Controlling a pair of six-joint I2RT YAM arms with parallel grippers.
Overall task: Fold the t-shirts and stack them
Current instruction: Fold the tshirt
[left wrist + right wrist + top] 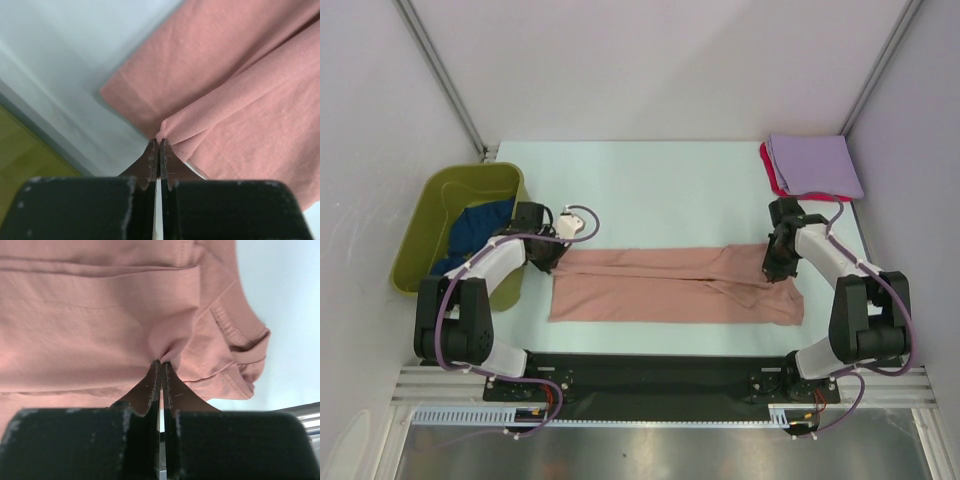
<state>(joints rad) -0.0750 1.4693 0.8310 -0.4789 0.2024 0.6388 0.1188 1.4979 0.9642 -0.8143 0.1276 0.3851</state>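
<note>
The salmon-pink t-shirt (pixel 670 285) lies across the table's middle as a long strip, folded lengthwise. My left gripper (pixel 552 256) is at its left end and is shut on a pinch of the pink cloth (pixel 220 90), jaws together (pixel 159 142). My right gripper (pixel 776 268) is at the right end, near the sleeve hem (pixel 235 340), and is also shut on a small fold of cloth (pixel 161 363). A folded lavender t-shirt (pixel 815 165) rests on a red t-shirt (pixel 772 175) at the far right corner. The dark blue t-shirt (pixel 478 222) lies crumpled in the tub.
An olive-green plastic tub (pixel 445 195) stands at the table's left edge, close behind my left arm. White walls with metal rails enclose the pale table (pixel 660 190) on three sides. A black base rail runs along the near edge.
</note>
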